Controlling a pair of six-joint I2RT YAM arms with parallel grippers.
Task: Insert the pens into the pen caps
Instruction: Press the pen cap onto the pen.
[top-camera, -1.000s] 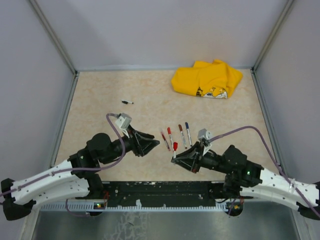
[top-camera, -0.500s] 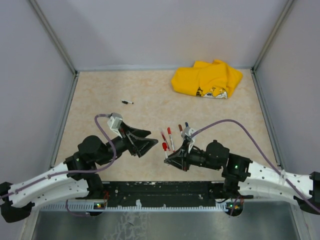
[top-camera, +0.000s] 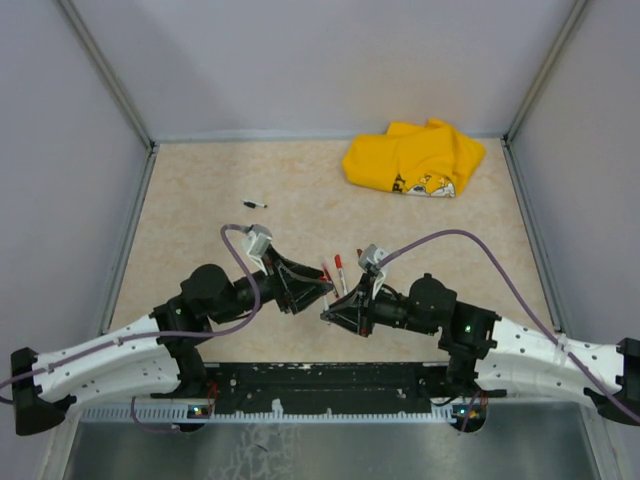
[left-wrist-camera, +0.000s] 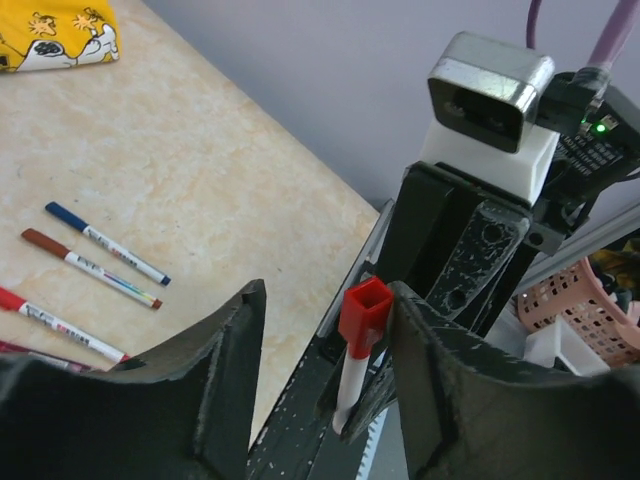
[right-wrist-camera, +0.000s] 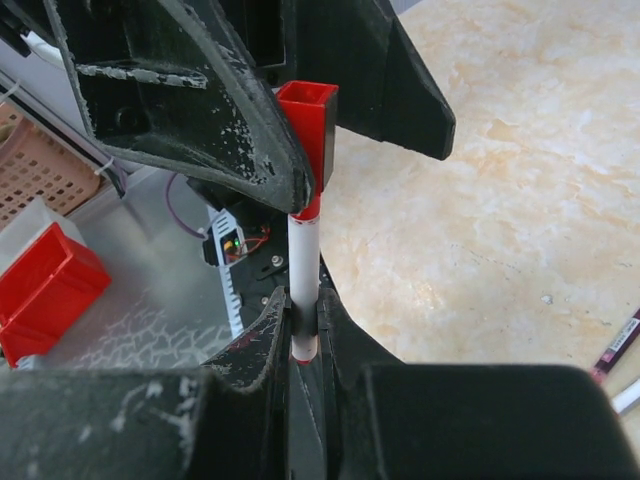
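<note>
Pen (right-wrist-camera: 302, 250) clamped in right tool (right-wrist-camera: 303, 335); left tool (left-wrist-camera: 325, 300) wide, jaws flanking red cap (left-wrist-camera: 364, 315).

pens (left-wrist-camera: 105, 243): 5 | yellow cloth (top-camera: 413, 158): 1 | small black piece (top-camera: 255, 204): 1

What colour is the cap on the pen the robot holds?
Red. The cap on the pen shows best in the right wrist view.
</note>
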